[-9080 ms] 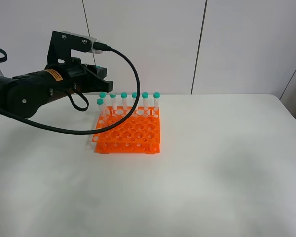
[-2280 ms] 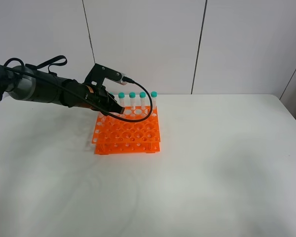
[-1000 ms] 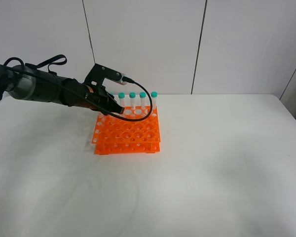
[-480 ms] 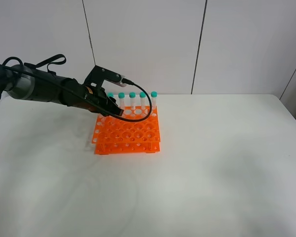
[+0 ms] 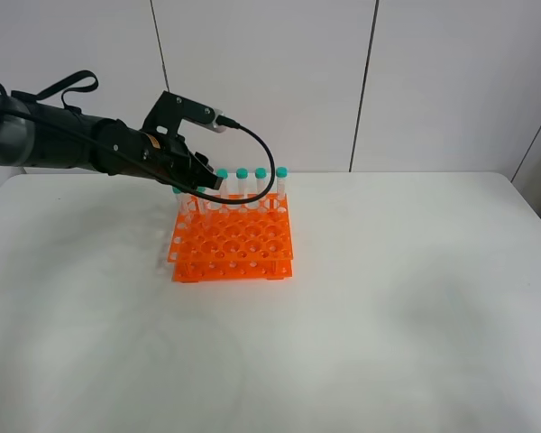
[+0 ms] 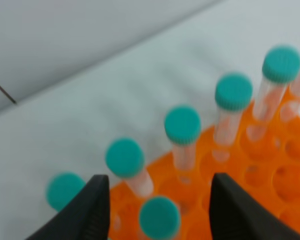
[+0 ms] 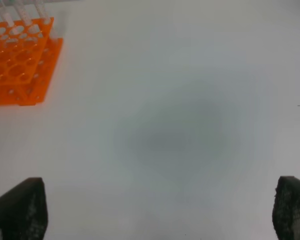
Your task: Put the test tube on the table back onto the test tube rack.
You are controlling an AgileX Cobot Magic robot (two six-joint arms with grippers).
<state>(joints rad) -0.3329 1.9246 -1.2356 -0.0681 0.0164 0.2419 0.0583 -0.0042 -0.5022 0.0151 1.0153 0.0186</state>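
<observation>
Left gripper [image 6: 155, 200]: jaws spread, above test tube rack [image 5: 234, 244], clear of the test tube [image 6: 160, 218].
Right gripper [image 7: 160, 210]: spread wide, over table [image 7: 190, 100], well apart from rack.

**Camera setup: one high fixed view, two wrist views**

The scene is seen from high in front by the exterior camera, tilted down across the table [image 5: 388, 316] toward the wall; the test tube rack [image 5: 234, 242] sits mid-distance, left of centre. The left wrist view is taken very close above the rack's [image 6: 270, 165] far row of teal-capped tubes [image 6: 182, 125], blurred, framed by the left gripper [image 6: 157, 205] fingertips. The right wrist view is aimed down from well back over bare tabletop [image 7: 180, 125], the rack [image 7: 20, 65] caught in one corner. The rack is shared by all three views.
</observation>
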